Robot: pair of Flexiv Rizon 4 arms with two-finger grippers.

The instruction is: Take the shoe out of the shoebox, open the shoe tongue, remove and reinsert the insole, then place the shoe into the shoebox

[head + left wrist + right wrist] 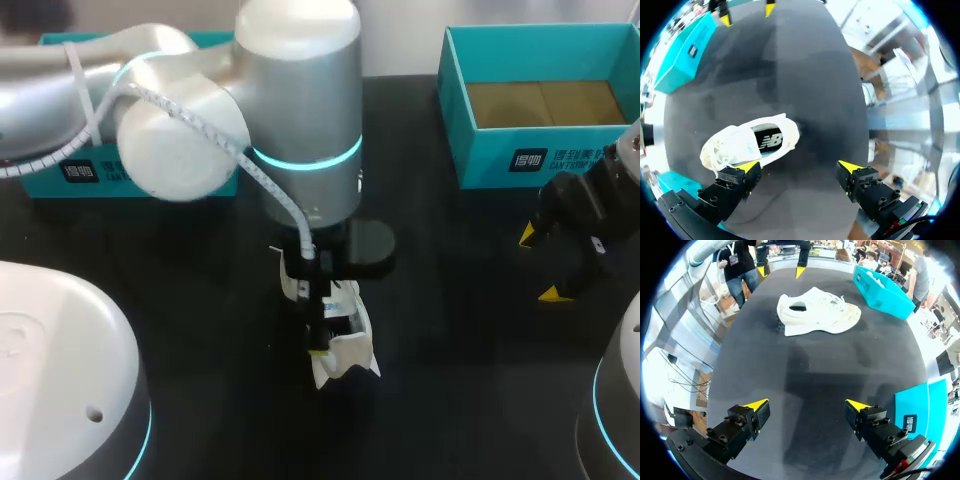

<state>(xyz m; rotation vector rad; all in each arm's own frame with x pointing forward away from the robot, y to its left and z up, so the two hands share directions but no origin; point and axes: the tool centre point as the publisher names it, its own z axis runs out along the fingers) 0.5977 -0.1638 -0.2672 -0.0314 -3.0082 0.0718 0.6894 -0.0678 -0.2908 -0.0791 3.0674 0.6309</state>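
A white lace-up sneaker [340,345] is sitting on its sole near the middle of the black tabletop [450,350], outside the box, w/ its dark insole showing through the opening. The left arm [300,110] is hanging right over it, and the left gripper [799,166] is pointing down at the shoe w/ fingers spread wide, grasping nothing. One yellow fingertip [747,165] is lining up w/ the sneaker's side edge; can't tell if it's touching. Most of the shoe is lying off to that finger's side, not btwn the two.

The open teal cardboard shoebox [500,160] is standing at the back right, brown floor showing. The right gripper [538,264] is hovering just in front of it, well apart from the sneaker, fingers also released and holding nothing. A second teal box [60,170] is sitting at the back left, partly hidden behind the left arm.
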